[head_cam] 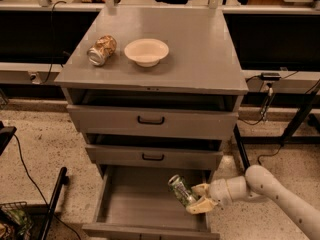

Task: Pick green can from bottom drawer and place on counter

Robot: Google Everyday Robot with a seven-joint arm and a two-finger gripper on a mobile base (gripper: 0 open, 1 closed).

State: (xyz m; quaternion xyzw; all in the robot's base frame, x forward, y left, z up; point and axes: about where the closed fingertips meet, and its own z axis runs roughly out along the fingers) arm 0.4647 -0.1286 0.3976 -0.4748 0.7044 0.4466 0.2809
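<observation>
The green can (181,190) is tilted and held in my gripper (200,197), above the right part of the open bottom drawer (135,209). My gripper's pale fingers (202,205) are shut on the can's lower end. My white arm (272,189) reaches in from the lower right. The grey counter (200,49) tops the cabinet.
A tan-and-gold patterned can (101,49) lies on its side on the counter's left, next to a white bowl (146,51). Two upper drawers with black handles (151,120) stand slightly open. A black pole (52,204) and cables lie on the floor at left.
</observation>
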